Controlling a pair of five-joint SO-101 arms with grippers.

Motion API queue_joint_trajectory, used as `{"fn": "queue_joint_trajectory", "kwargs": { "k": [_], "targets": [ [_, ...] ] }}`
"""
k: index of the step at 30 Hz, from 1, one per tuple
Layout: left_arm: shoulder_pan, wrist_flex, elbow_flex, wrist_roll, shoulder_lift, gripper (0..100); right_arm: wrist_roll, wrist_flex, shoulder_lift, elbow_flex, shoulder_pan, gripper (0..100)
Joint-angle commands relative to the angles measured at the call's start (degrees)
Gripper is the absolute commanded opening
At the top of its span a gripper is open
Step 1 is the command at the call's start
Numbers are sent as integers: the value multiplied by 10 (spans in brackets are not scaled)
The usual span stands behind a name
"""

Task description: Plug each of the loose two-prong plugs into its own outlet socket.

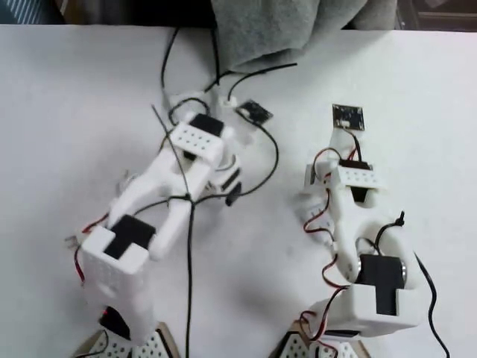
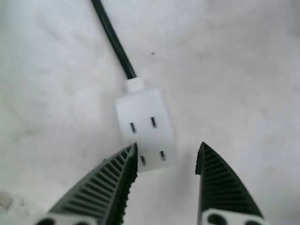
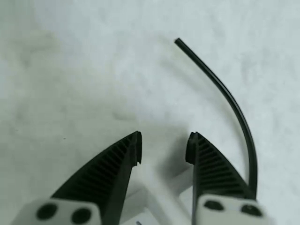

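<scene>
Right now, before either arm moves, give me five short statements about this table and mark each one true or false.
1. The fingers of the left gripper stand open. True.
2. A plug sits in the white outlet block. False: the four slots that show are empty.
3. The cord leaving the outlet block is black. True.
4. In the right wrist view, the black cable lies dead straight. False: it bends in a curve.
5. A grey cloth hangs over the far edge of the table. True.
</scene>
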Motion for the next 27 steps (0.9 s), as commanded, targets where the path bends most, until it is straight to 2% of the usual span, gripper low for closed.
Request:
{"fn": "queue_joint_trajectory", "kwargs": {
  "k": [1,5,10,14,20,24,27],
  "targets": [
    [36,-19,20,25,-40,214,1,-5,-2,-2,8,170],
    [59,-28,28,27,-41,214,1,-4,-2,-2,8,170],
    [15,37,-24,24,-77,214,1,-4,-2,-2,8,170],
    [-58,97,-56,15,-160,215,1,-5,-2,-2,7,170],
    [-190,159,-62,-103,-282,218,1,-5,-2,-2,7,170],
    [-291,179,-60,-156,-284,218,1,-5,-2,-2,7,170],
    [-358,149,-33,-173,-258,218,1,-5,-2,-2,6,170]
  ]
}}
